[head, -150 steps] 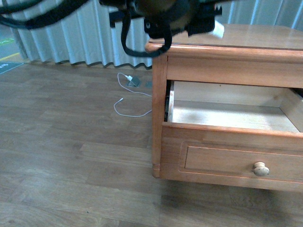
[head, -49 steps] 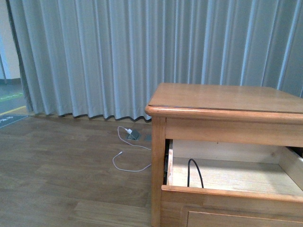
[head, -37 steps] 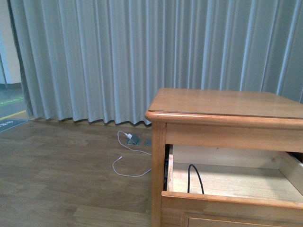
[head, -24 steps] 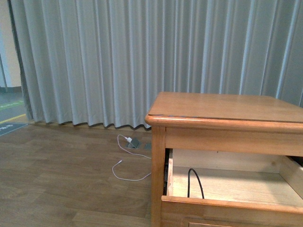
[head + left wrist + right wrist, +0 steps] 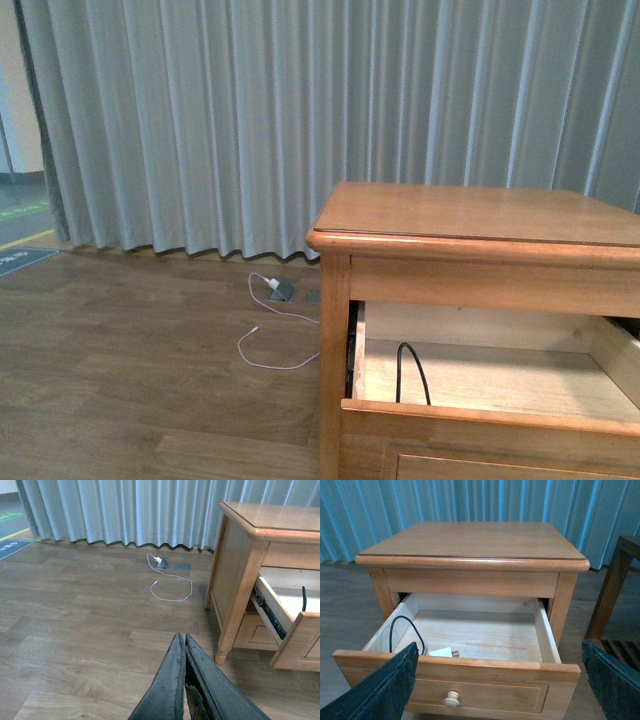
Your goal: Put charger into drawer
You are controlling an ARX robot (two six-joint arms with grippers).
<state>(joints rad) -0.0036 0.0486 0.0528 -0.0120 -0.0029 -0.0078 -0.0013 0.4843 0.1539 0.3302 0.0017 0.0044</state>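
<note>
The drawer of the honey-coloured nightstand stands pulled out, its pale knob facing me. Inside it lies the charger, a small white plug block near the front panel, with its black cable looping up along one side wall. That cable also shows over the drawer's front edge in the front view. My right gripper is open, its fingers spread wide in front of the drawer and holding nothing. My left gripper is shut and empty, above the floor beside the nightstand.
A white plug with a thin white cable lies on the wooden floor by a grey floor box, before the grey curtain. A dark wooden piece of furniture stands beside the nightstand. The nightstand top is bare.
Three seconds ago an arm hung over the nightstand and the drawer looked empty. Now the arm is out of the front view and the black cable lies in the drawer; the view has tilted upward.
</note>
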